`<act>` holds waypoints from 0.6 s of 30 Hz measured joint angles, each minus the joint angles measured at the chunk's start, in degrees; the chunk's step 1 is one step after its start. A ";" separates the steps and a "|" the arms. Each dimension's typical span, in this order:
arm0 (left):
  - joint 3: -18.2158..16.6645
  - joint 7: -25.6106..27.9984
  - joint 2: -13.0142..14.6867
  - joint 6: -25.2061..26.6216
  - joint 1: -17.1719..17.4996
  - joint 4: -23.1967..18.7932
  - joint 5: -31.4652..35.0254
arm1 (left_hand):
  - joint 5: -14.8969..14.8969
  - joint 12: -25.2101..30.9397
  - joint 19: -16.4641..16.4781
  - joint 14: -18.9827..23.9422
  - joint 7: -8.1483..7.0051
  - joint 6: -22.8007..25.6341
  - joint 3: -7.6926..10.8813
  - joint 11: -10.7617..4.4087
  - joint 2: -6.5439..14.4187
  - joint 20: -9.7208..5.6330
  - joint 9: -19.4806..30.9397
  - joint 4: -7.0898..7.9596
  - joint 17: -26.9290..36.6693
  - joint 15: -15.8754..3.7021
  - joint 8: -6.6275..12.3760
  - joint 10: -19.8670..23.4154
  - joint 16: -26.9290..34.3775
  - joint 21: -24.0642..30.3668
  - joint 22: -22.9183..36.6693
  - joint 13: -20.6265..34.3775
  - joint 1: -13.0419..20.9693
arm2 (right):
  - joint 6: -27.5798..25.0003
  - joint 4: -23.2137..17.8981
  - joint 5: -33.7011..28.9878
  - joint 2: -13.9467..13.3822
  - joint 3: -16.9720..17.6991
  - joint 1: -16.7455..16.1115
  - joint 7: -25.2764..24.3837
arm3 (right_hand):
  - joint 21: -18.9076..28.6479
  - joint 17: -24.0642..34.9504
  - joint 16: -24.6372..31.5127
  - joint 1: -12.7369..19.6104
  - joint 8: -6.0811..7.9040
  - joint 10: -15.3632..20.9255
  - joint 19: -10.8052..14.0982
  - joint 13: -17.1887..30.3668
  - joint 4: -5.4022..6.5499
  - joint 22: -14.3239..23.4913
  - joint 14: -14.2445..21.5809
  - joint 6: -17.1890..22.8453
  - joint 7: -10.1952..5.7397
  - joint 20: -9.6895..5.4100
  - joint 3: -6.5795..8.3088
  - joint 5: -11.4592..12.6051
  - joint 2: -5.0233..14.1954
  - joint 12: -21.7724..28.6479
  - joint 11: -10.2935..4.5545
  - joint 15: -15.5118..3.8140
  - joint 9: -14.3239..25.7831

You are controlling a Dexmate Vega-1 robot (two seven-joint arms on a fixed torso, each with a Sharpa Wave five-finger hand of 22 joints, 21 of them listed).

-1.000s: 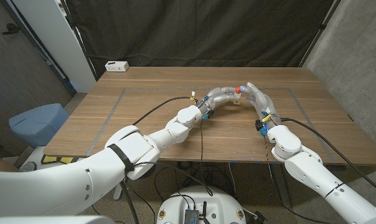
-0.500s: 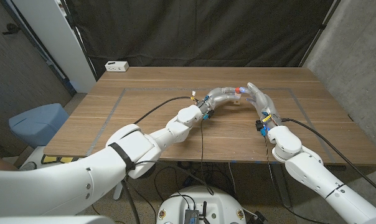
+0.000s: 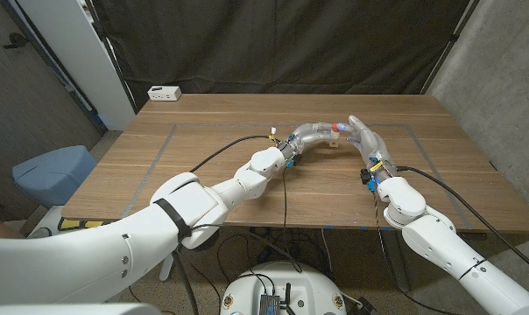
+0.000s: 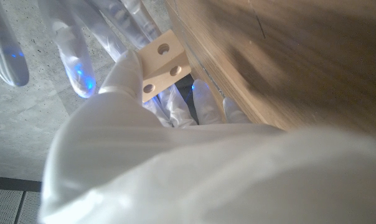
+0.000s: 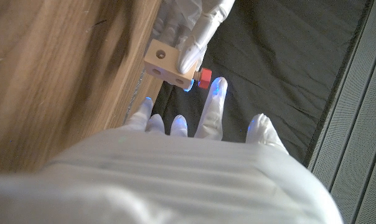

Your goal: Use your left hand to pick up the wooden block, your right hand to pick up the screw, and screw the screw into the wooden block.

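Observation:
My left hand [image 3: 310, 134] grips the pale wooden block [image 3: 335, 141] a little above the table's far middle. The block [image 4: 164, 65] shows round holes, with my left fingers [image 4: 175, 106] wrapped under it. A red screw [image 5: 204, 76] sticks out of the block [image 5: 166, 64] on one side. My right hand [image 3: 363, 136] stands just right of the block, fingers spread. One right fingertip [image 5: 216, 90] is right beside the screw [image 3: 335, 128]; contact is unclear. Spread right fingers [image 4: 76, 59] show apart from the block.
The wooden table [image 3: 212, 149] carries taped lines. A white power strip [image 3: 164, 93] lies at its far left corner. Black cables [image 3: 216, 156] run along both arms. A blue-grey chair [image 3: 52, 171] stands off the table's left side.
My right hand has closed slightly by the screw, without moving from its place. The left hand and block stay in place.

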 measured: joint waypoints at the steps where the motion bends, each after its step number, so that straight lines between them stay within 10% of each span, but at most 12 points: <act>1: 0.00 -0.03 0.00 0.00 0.00 0.00 0.00 | 0.00 0.00 0.00 0.00 0.00 0.00 0.08 0.00 0.00 0.00 0.00 -0.08 0.00 0.00 0.01 0.00 0.00 0.00 0.00 0.00 0.00 | 0.00 0.00 0.00 0.00 0.08 -0.08 0.00 | 0.00 0.00 0.00 0.00 -0.11 0.17 0.00 0.00 0.00 0.00 0.00 -0.01 -0.01 0.00 0.00 0.00 0.00 0.00 0.16 0.00 0.00; 18: 0.14 0.00 0.74 -1.04 0.89 -1.60 0.07 | -0.07 -0.04 0.00 0.00 0.00 0.00 0.15 0.00 0.00 0.00 0.00 -0.15 0.00 0.00 0.08 0.00 0.00 0.00 -0.01 0.00 0.00 | 0.03 -0.32 0.06 -0.13 0.59 -0.69 -0.53 | -0.01 0.16 -0.35 0.00 -3.87 -1.14 1.34 0.00 -0.23 0.00 0.00 -7.59 -1.12 -0.73 0.23 0.00 0.00 -0.74 2.61 0.00 0.12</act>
